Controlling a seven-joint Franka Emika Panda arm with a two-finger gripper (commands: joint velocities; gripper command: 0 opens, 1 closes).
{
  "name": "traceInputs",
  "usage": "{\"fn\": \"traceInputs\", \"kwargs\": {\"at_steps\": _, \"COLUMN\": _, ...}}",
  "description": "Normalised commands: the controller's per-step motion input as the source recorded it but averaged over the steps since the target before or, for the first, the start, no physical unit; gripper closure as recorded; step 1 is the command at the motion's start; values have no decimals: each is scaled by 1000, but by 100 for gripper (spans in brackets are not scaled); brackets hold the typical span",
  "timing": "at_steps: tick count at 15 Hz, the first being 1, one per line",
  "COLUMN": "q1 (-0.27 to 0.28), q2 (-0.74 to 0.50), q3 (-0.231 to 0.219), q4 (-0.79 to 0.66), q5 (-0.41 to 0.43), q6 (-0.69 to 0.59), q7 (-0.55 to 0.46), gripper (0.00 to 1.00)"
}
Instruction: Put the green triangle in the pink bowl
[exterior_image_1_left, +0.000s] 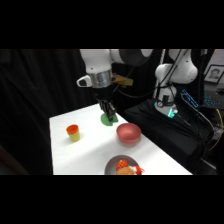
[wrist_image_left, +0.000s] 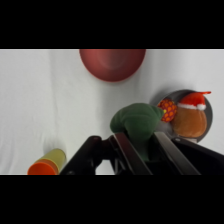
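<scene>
The pincer (wrist_image_left: 142, 142) is seen clenched on the green triangle (wrist_image_left: 136, 121), so the grasp step seems done; a carry over the pink bowl (exterior_image_1_left: 128, 134) is called for next.

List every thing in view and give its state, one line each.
Gripper: raised, holding the triangle, jaws either side of it.
Triangle: between the jaws, not in the bowl.
Bowl: upright, empty.
Cup: upright, standing alone.
Plate: holds orange-red soft toys.
</scene>
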Motion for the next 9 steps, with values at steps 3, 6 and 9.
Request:
{"fn": "traceInputs", "kwargs": {"at_steps": 3, "q1": -73, "q2": -454, "q3": 37, "q4": -546, "q5": 11, "q6": 250, "q7": 39, "gripper": 96}}
{"fn": "traceInputs", "kwargs": {"at_steps": 6, "q1": -88, "q2": -398, "q3": 18, "q4": -489, "q5": 36, "q6": 264, "q7": 13, "gripper": 96}}
{"fn": "traceInputs", "kwargs": {"at_steps": 9, "q1": -85, "q2": -342, "q3": 3, "q4": -417, "q5": 62, "q6": 246, "q7": -14, "gripper": 96}}
